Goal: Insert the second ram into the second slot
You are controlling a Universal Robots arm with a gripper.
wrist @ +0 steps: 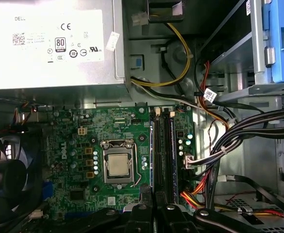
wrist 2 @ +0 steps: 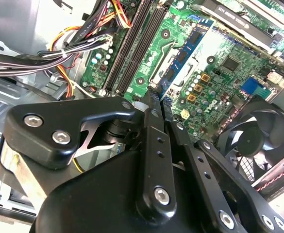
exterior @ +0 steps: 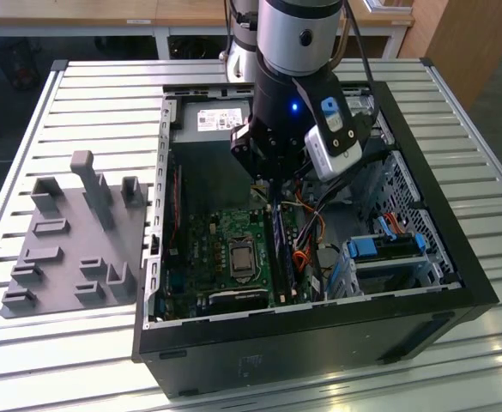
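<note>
Gripper (wrist 2: 156, 99) fingers are pressed together on the second ram (wrist 2: 184, 55), pinching the one blue stick by its near end. In the second wrist view the stick runs straight out from the fingertips, and its dark chips show along its face.

One arm (exterior: 298, 43) comes down nearly upright into one open computer case (exterior: 319, 322) that lies on the slatted tabletop (exterior: 96, 94). Its wrist points at the green motherboard (wrist: 78, 145), and one small white camera box (exterior: 332, 142) is fixed to the wrist.

One processor socket (wrist: 117, 165) sits in the middle of the board. The memory slots (wrist: 163, 150) run parallel just beside the socket; I cannot tell how many there are, nor whether any is filled. In the exterior view the gripper hangs over these slots, just beside the socket on the exterior view's right. The ram is raised above the board and is not seated in any slot.

One power supply (wrist: 49, 43) lies beyond the socket, against the case wall. One fan (wrist: 6, 179) is near the socket, on the side away from the slots. One grey fixture (exterior: 75, 240) stands on the tabletop outside the case, well apart from the socket.
</note>
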